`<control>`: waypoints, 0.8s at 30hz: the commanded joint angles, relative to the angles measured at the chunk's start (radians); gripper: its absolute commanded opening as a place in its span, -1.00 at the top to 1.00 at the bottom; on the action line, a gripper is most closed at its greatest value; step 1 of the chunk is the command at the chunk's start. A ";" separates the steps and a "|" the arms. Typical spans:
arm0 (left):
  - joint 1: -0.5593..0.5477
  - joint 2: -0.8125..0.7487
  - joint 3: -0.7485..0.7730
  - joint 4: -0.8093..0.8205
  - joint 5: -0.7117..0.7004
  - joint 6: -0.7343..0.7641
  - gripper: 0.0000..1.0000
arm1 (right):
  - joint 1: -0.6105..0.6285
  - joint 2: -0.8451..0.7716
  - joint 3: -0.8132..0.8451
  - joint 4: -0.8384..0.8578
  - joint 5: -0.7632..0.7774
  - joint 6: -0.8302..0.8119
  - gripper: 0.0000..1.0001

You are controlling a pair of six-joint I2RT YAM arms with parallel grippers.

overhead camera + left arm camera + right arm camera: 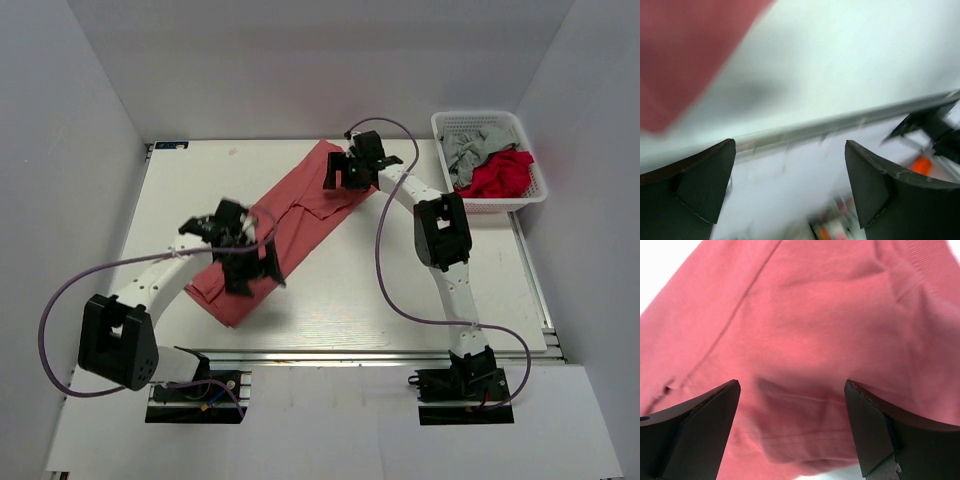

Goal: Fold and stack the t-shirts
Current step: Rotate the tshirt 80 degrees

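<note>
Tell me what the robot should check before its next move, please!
1. The left end effector is open and empty: ok.
2. The right end effector is open above the salmon shirt: ok.
3. The salmon shirt is fully folded: not ok, it is a long strip.
4. The grey shirt and red shirt are out of the way in the basket: ok.
5. The right end effector touches the cloth: cannot tell.

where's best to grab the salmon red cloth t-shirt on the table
Probably pinch the far end's edge of the muted salmon-red cloth t-shirt, coming down from above with the right end effector. It lies flat as a long diagonal strip, so only edges offer a lip.
</note>
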 commanded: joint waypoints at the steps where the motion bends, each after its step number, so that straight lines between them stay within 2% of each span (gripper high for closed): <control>1: -0.016 0.056 0.227 0.021 -0.176 0.122 -1.00 | -0.014 -0.098 0.017 -0.032 0.025 -0.129 -0.81; 5: -0.007 0.159 0.329 0.044 -0.433 0.157 -1.00 | -0.016 -0.260 -0.117 -0.031 0.028 -0.137 -0.81; 6: 0.005 0.224 0.362 0.044 -0.507 0.166 -1.00 | -0.017 -0.332 -0.183 -0.029 0.031 -0.136 -0.81; 9: 0.015 0.321 0.398 0.007 -0.631 0.145 -1.00 | -0.016 -0.391 -0.242 -0.045 0.073 -0.116 -0.81; 13: 0.015 0.424 0.398 0.019 -0.641 0.114 -0.97 | -0.014 -0.350 -0.183 -0.155 0.081 -0.091 -0.81; 15: 0.024 0.449 0.375 -0.022 -0.685 0.093 -0.86 | -0.016 -0.308 -0.155 -0.210 0.082 -0.099 -0.81; 18: 0.024 0.440 0.303 0.005 -0.696 0.093 -0.74 | -0.011 -0.285 -0.135 -0.230 0.094 -0.128 -0.81; 23: 0.001 0.449 0.222 0.015 -0.663 0.083 -0.69 | -0.013 -0.274 -0.154 -0.241 0.074 -0.128 -0.81; 24: -0.010 0.449 0.186 0.030 -0.602 0.083 -0.69 | -0.014 -0.287 -0.176 -0.236 0.073 -0.134 -0.81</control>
